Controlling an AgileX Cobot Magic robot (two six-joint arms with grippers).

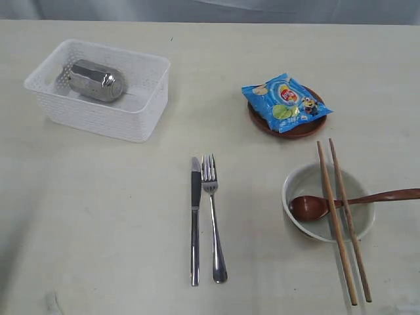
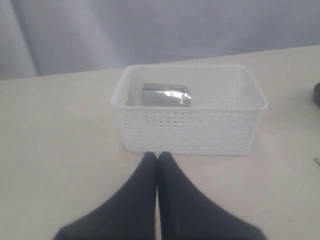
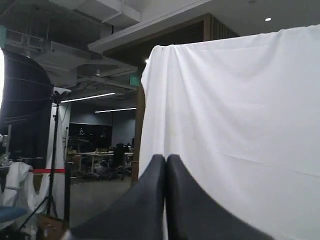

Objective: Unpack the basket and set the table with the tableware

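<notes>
left pincer (image 2: 157, 156) was pinched tight just outside the basket (image 2: 190, 132) | right pincer (image 3: 165, 157) closed too, pointed away from it | steel cup (image 2: 165, 95) lay sideways inside the basket | risk imo: slick round cup could've rolled or slipped, or the pincer snagged the rim

We see the white lattice basket (image 1: 98, 119) on the beige table (image 1: 98, 230), with the steel cup (image 1: 97, 81) lying sideways inside. The knife (image 1: 195, 216) lies beside the fork (image 1: 213, 216). 2 chopsticks (image 1: 337, 223) and the spoon (image 1: 310, 207) rest across the bowl (image 1: 293, 180), with the plate (image 1: 303, 130) beyond.

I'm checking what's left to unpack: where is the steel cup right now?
In the exterior view, the steel cup lies on its side inside the white basket at upper left.
</notes>
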